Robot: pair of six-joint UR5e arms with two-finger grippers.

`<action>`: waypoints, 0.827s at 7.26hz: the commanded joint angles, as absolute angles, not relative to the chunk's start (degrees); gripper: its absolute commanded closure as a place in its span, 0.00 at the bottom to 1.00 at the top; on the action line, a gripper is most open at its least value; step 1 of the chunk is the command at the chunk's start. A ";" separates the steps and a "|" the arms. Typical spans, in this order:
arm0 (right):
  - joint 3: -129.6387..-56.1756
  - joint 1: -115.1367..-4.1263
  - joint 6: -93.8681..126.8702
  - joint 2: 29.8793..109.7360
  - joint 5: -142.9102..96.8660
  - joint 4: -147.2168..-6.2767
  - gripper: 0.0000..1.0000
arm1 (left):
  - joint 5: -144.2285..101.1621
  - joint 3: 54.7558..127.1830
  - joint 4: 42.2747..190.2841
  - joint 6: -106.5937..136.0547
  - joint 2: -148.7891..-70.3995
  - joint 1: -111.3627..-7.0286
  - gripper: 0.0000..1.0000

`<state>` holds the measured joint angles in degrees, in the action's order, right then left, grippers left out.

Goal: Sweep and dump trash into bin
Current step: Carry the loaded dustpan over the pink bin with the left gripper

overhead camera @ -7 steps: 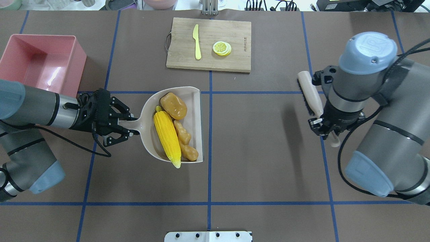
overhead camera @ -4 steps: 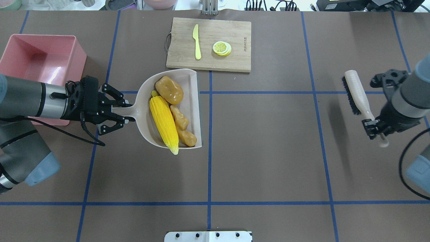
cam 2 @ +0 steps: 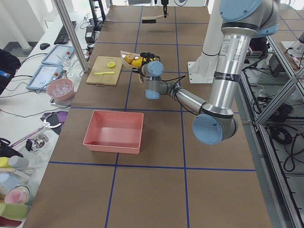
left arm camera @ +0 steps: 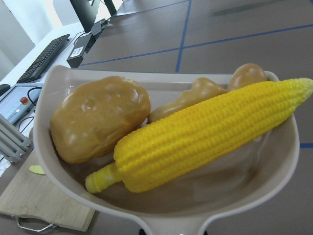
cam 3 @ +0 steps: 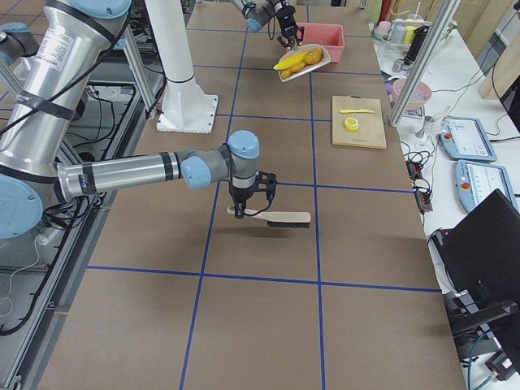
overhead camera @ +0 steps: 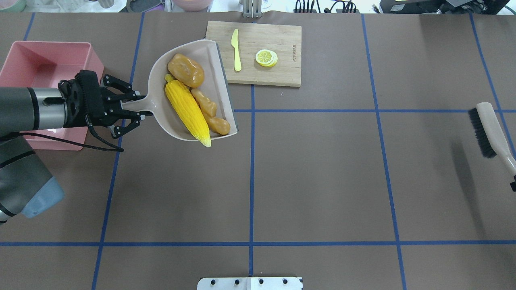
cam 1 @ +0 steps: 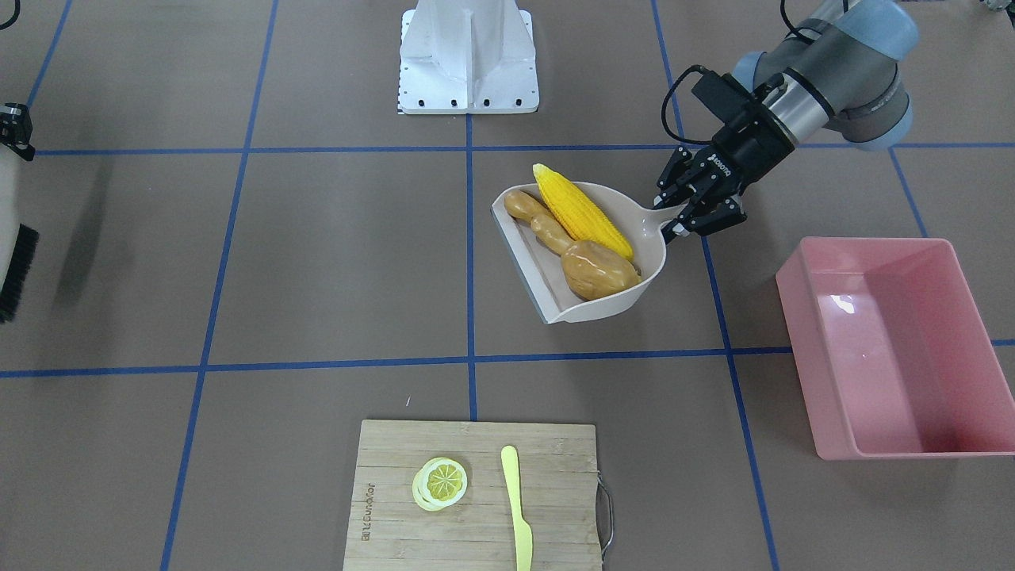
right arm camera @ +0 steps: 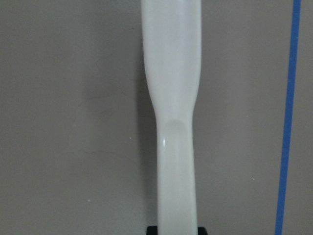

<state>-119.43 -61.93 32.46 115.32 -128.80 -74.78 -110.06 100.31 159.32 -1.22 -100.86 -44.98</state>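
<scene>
My left gripper [overhead camera: 135, 106] is shut on the handle of a beige dustpan [overhead camera: 218, 84] and holds it above the table, just right of the pink bin [overhead camera: 52, 43]. In the pan lie the yellow corn cob [overhead camera: 187, 108], the tan ginger root [overhead camera: 207, 110] and the brown potato [overhead camera: 186, 70]. The left wrist view shows the corn [left arm camera: 205, 132], potato [left arm camera: 98, 122] and ginger [left arm camera: 205, 90] close up. The bin [cam 1: 872, 254] is empty. My right gripper [cam 3: 248, 207] is shut on the handle of a brush [overhead camera: 489, 129], held off the table at the far right.
A wooden cutting board [overhead camera: 278, 76] at the back centre carries a pale yellow knife [overhead camera: 236, 50] and a lemon slice [overhead camera: 266, 57]. The dustpan's far corner hangs over the board's left edge. The robot's white base plate [overhead camera: 250, 283] is at the near edge.
My left arm has carried the loaded dustpan up and back towards the bin. My right arm has carried the brush out to the right edge of the overhead view.
</scene>
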 commanded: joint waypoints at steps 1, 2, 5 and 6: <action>-112.19 -63.02 31.38 118.47 -130.94 -64.64 1.00 | -109.34 100.37 160.74 10.17 -99.67 -45.97 1.00; -108.41 -62.93 31.38 118.39 -131.65 -60.16 1.00 | -109.16 100.37 162.23 16.89 -98.62 -46.05 1.00; -106.26 -62.67 31.29 117.51 -131.83 -59.76 1.00 | -100.09 100.37 166.80 31.45 -95.72 -46.41 1.00; -105.91 -62.67 31.20 117.51 -131.84 -59.85 1.00 | -97.93 100.37 166.73 31.64 -94.93 -46.41 1.00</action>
<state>-106.49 -62.71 31.30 117.61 -131.76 -59.86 -102.04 100.37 166.06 30.09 -96.08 -46.35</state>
